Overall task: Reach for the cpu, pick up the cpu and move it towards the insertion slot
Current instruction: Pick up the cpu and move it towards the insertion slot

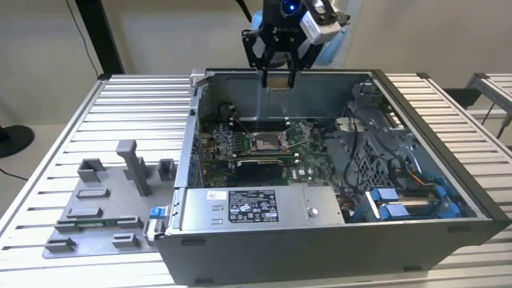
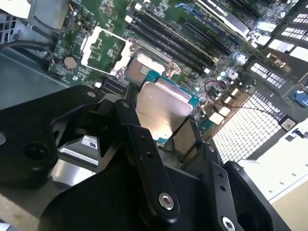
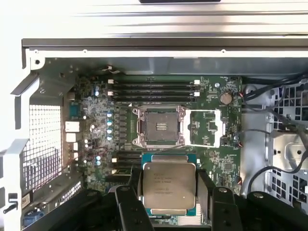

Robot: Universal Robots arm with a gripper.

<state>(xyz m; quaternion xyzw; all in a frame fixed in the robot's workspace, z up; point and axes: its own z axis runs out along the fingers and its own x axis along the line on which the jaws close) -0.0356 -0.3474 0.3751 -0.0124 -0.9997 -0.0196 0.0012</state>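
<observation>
Claw: the gripper (image 1: 277,81) hangs at the upper middle of the exterior view, above the back wall of the computer case (image 1: 448,180). Its fingers (image 3: 204,190) are pinched on the two opposite edges of the cpu, one on each side, judged so as to leave the face and underside free.

Cpu: the cpu (image 3: 169,186) sits at the lower middle of the first wrist view, held flat with its silvery face toward that camera. In the second wrist view the cpu (image 2: 161,108) is at the centre of the frame, tilted by the camera's angle. It is in the air, clear of the board.

Insertion slot: the insertion slot (image 3: 160,126) is at the centre of the first wrist view, just above the cpu in the frame, its metal frame around a brownish middle. Its retaining plate (image 3: 207,127) lies swung aside to the frame's right, which leaves the socket bare. In the exterior view the slot (image 1: 267,141) lies well below the gripper, mid-frame.

Board: the green motherboard (image 3: 96,120) surrounds the slot, with long black memory slots (image 3: 154,90) above it in the frame.

Fixture: a grey plastic fixture tray (image 1: 96,207) lies on the table at the exterior view's lower left, well apart from the gripper.

Progress: picked up; the carry toward the slot looks under way, not seated.
</observation>
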